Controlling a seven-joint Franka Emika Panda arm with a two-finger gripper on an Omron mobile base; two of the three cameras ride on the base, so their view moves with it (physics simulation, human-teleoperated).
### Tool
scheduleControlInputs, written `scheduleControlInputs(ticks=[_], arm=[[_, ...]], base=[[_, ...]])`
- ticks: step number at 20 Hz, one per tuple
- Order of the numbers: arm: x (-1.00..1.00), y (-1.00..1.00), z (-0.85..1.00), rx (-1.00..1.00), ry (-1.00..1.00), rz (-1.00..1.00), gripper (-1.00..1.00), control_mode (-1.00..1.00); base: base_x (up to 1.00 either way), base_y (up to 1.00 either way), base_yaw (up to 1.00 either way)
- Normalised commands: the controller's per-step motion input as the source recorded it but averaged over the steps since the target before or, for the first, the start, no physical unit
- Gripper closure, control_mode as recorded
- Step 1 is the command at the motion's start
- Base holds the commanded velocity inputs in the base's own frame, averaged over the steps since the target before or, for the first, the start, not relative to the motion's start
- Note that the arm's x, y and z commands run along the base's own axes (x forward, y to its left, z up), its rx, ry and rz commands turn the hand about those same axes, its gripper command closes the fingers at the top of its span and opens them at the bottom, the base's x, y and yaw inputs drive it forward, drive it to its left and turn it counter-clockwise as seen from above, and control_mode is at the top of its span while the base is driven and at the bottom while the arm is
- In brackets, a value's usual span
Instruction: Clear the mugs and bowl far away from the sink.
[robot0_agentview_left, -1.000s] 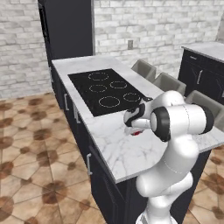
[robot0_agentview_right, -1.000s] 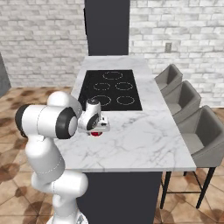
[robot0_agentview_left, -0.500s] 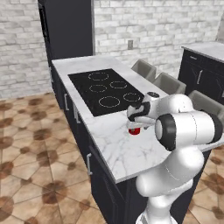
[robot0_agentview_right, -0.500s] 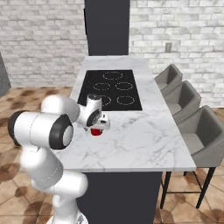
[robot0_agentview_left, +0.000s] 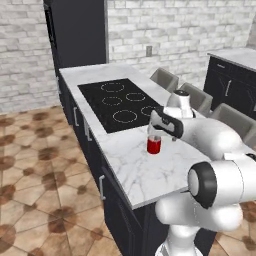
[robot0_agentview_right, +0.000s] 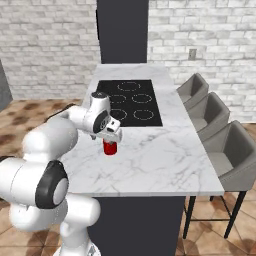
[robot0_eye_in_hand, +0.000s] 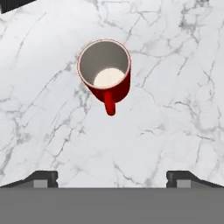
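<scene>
Since the earlier frame, the end effector (robot0_eye_in_hand: 112, 179) has released the red mug (robot0_eye_in_hand: 105, 72) and risen above it, its jaws now spread wide and empty. Upright, the red mug stands alone on the white marble tabletop (robot0_agentview_left: 150, 172), just in front of the black stovetop (robot0_agentview_left: 122, 102), handle toward the end effector.

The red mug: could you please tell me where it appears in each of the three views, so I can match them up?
Left base view: red mug stands right of centre on the marble counter, just below the pincer.
Right base view: left of centre, under the pincer.
Hand view: upper centre, handle pointing down.
Shared landmark: the black stovetop, just beyond the mug.
</scene>
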Motion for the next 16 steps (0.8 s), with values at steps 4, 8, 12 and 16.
scheduleControlInputs(ticks=[4, 8, 12, 16], arm=[[-1.0, 0.0, 0.8, 0.0, -0.04, -0.14, -1.0, -1.0], [-0.95, 0.0, 0.81, 0.0, -0.05, -0.02, -1.0, -1.0], [-1.0, 0.0, 0.86, 0.0, -0.07, 0.0, -1.0, -1.0], [-0.9, 0.0, 0.83, 0.0, 0.0, 0.0, -1.0, -1.0]], base=[[0.0, 0.0, 0.0], [0.0, 0.0, 0.0], [0.0, 0.0, 0.0], [0.0, 0.0, 0.0]])
